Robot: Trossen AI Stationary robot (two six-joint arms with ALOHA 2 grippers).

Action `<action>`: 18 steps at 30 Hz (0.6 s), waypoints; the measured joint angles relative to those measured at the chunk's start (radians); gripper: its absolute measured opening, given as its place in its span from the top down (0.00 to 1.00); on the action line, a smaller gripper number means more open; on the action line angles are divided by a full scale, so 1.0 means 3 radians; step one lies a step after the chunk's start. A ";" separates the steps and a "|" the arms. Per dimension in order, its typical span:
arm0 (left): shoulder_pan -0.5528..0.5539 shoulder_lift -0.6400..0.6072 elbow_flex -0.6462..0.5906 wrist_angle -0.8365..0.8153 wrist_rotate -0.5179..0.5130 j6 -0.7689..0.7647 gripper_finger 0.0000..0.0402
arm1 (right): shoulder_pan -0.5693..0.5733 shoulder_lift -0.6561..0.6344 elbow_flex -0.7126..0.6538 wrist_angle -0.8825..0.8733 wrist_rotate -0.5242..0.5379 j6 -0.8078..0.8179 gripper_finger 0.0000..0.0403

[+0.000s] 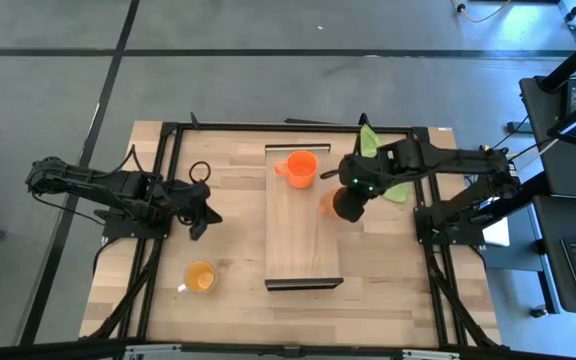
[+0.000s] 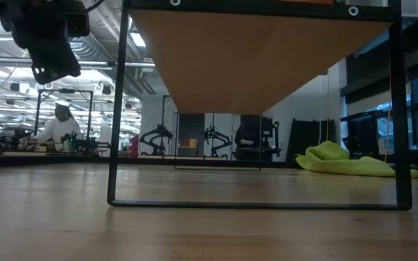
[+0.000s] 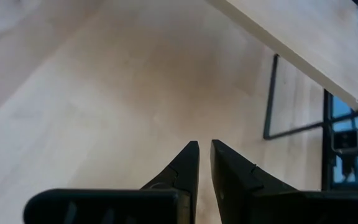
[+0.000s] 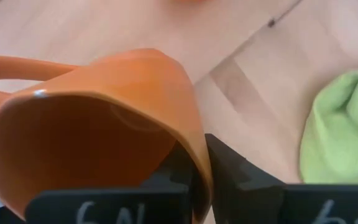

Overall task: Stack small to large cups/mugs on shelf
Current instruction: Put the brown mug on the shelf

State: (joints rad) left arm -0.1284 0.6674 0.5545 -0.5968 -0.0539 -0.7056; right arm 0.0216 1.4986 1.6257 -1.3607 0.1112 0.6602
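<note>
The light-wood shelf (image 1: 303,225) stands raised on a black frame at mid-table. A bright orange mug (image 1: 301,168) stands on its far end. A yellow-orange mug (image 1: 200,277) stands on the tabletop at the near left. My right gripper (image 1: 343,205) is at the shelf's right edge, shut on a brown-orange mug (image 1: 328,203), which fills the right wrist view (image 4: 98,118). My left gripper (image 1: 204,212) hangs shut and empty above the table, left of the shelf; it also shows in the left wrist view (image 3: 204,149). My right gripper holds the brown-orange mug by its rim wall (image 4: 199,163), on the side away from the handle (image 4: 17,68). One finger (image 4: 166,177) is inside the mug and one finger (image 4: 241,180) is outside. The mug is tilted, its mouth turned toward the wrist.
A green cloth (image 1: 383,165) lies on the table's far right, under my right arm; it also shows in the low view (image 2: 347,161). The shelf's black frame legs (image 2: 115,109) stand on the tabletop. A person shows in the room far behind.
</note>
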 joint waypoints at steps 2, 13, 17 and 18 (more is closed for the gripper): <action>0.0000 0.0000 0.0000 0.0000 -0.0078 -0.0040 0.91 | -0.0039 0.0000 0.0000 0.0076 0.0008 -0.0131 0.94; 0.0208 0.0000 0.0000 0.0151 -0.0278 -0.0240 0.91 | -0.0206 0.0140 0.0005 0.0490 -0.0183 -0.0741 0.94; 0.0254 0.0001 0.0000 0.0189 -0.0279 -0.0350 0.91 | -0.0221 0.0258 0.0004 0.0512 -0.0201 -0.0964 0.94; 0.0261 0.0000 0.0000 0.0194 -0.0280 -0.0362 0.91 | -0.0221 0.0278 0.0004 0.0516 -0.0212 -0.1006 0.94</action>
State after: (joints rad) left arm -0.0500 0.6674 0.5545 -0.5386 -0.1379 -0.8141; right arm -0.0446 1.5821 1.6268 -1.2060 0.0476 0.3583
